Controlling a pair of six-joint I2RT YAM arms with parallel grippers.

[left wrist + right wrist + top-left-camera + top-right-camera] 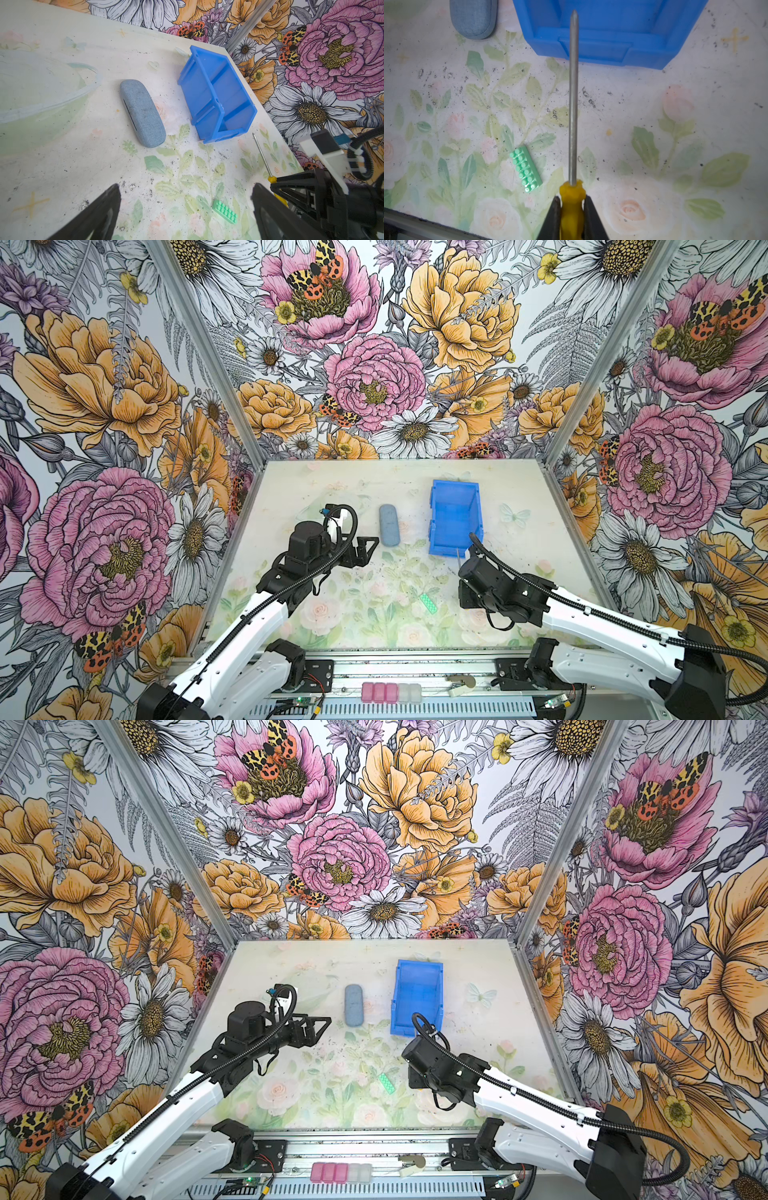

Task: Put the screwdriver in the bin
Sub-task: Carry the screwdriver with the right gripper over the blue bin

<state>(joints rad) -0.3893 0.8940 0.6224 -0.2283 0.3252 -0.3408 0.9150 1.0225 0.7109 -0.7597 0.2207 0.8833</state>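
Observation:
My right gripper (572, 204) is shut on the yellow handle of the screwdriver (573, 99). It holds it above the table, with the thin metal shaft pointing at the front lip of the blue bin (602, 47). In the left wrist view the screwdriver (262, 155) ends just short of the near corner of the bin (216, 93). The bin (453, 522) (415, 998) stands open and holds nothing, right of centre in both top views. My left gripper (369, 548) (323, 1025) (187, 187) hovers open at the left, with nothing between its fingers.
A grey-blue oblong case (389, 525) (142, 113) lies left of the bin. A small green studded strip (428, 602) (526, 168) lies on the mat between the arms. Floral walls close in three sides. Pink and white blocks (390, 692) sit on the front rail.

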